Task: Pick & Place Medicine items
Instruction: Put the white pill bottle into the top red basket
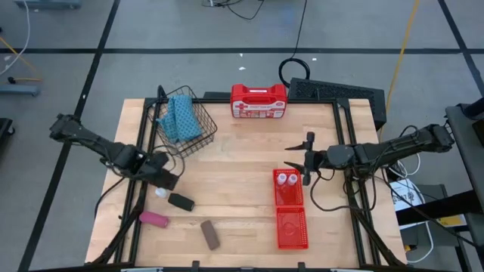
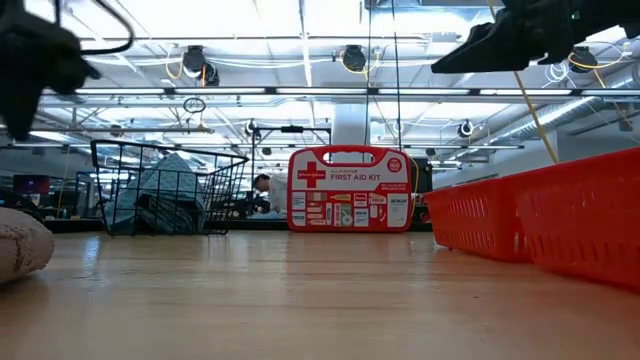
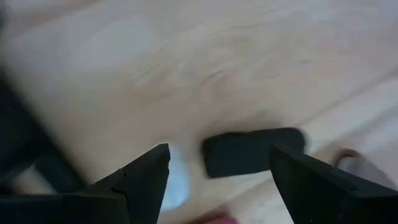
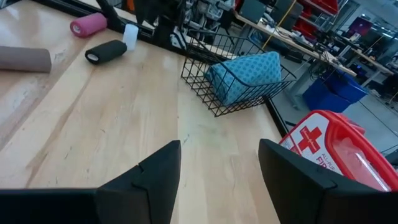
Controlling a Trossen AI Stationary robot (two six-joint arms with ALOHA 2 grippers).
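Observation:
My left gripper hangs open, pointing down above the near left of the table. In the left wrist view its fingers stand above the black piece and a white bottle, clear of both. The bottle, the black piece, the pink piece and the brown piece lie on the tabletop. Two white bottles stand in the far end of the red tray. My right gripper is open and raised just beyond that end, with nothing between its fingers.
A wire basket holding the blue cloth stands at the far left. The red first-aid case stands upright at the far edge. Bare wood lies between the basket, the tray and the loose pieces.

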